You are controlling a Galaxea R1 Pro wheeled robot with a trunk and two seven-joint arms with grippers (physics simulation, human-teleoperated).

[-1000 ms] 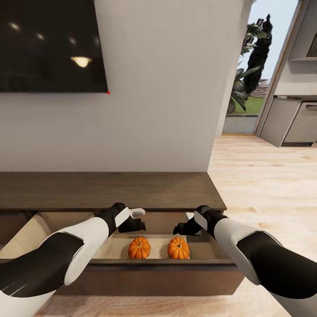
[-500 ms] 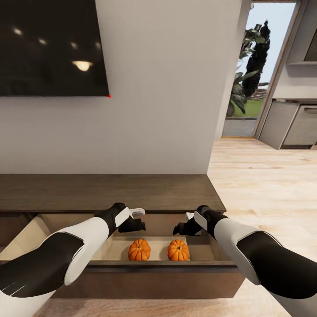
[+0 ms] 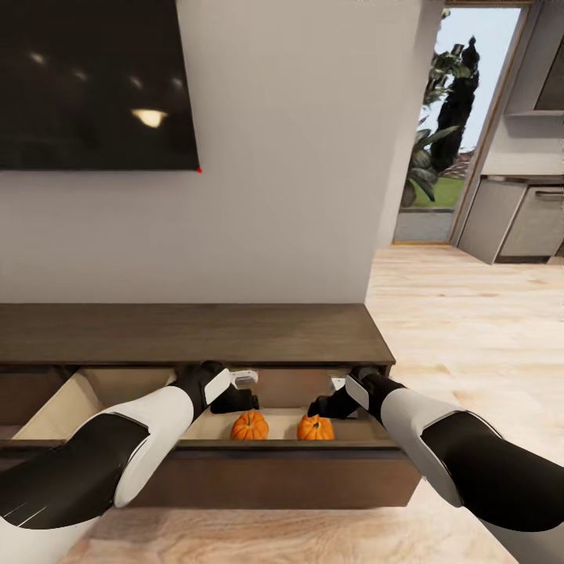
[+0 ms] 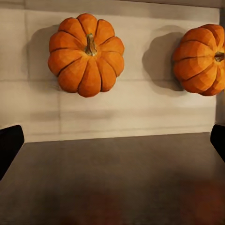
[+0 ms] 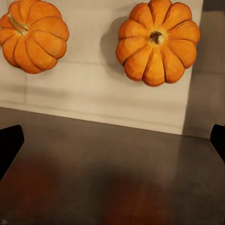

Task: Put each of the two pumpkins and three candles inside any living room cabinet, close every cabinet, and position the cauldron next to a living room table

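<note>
Sitting side by side in the open drawer (image 3: 86, 395) of the cabinet (image 3: 188, 333) are 2 pumpkins (image 3: 250, 425) (image 3: 315, 428), near each other but not touching. Above them hang the left gripper (image 3: 244, 389) and right gripper (image 3: 325, 395), each with its fingers apart and holding nothing.

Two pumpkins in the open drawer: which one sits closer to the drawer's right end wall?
The pumpkin under the right gripper is nearer the right end of the cabinet drawer. The other pumpkin lies beside it toward the drawer's middle, under the left gripper.
</note>
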